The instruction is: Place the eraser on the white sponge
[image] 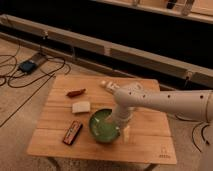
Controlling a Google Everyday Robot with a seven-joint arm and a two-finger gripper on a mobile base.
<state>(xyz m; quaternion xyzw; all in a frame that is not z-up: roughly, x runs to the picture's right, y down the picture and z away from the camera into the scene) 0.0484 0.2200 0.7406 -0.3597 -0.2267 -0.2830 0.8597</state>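
Note:
The eraser (72,133), a flat black bar with red-orange edges, lies near the front left of the wooden table (60,100). The white sponge (81,107), a cream block, lies just behind it, a short gap away. My white arm reaches in from the right, and my gripper (125,131) hangs down at the right rim of the green bowl (102,127), well right of the eraser and the sponge. It holds nothing that I can see.
A reddish-brown lumpy object (76,92) lies at the back left. A small pale bottle-like item (109,86) lies at the back centre. Cables and a blue box (27,66) lie on the floor to the left. A dark ledge runs behind the table.

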